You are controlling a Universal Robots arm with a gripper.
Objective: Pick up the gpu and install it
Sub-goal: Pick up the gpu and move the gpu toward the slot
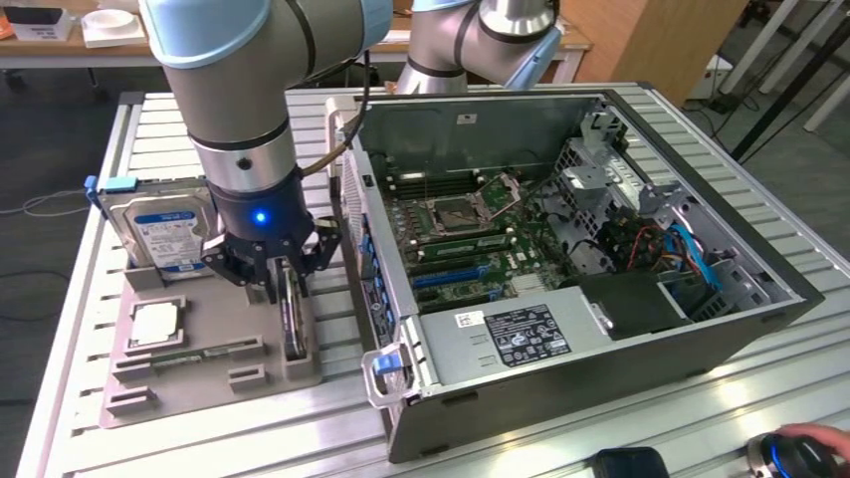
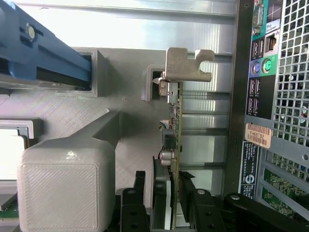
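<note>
The end effector (image 1: 282, 277) is lowered over the top edge of the gpu (image 1: 293, 329), straddling it; whether it has clamped the card cannot be told. The gpu stands on edge in a slot of the grey holder tray (image 1: 199, 373), silver bracket (image 2: 186, 65) at its far end. The tray lies on the worktop (image 1: 74, 329) between the edge on the exterior view's left and the open computer case (image 1: 558, 339), with a hard drive (image 1: 166, 234) upright at the tray's rear.

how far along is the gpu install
Done: the claw is at the gpu. In hand: nothing lifted; the gpu stands on edge in the grey tray. Left: the whole install; the blue slot in the case is bare.
</note>
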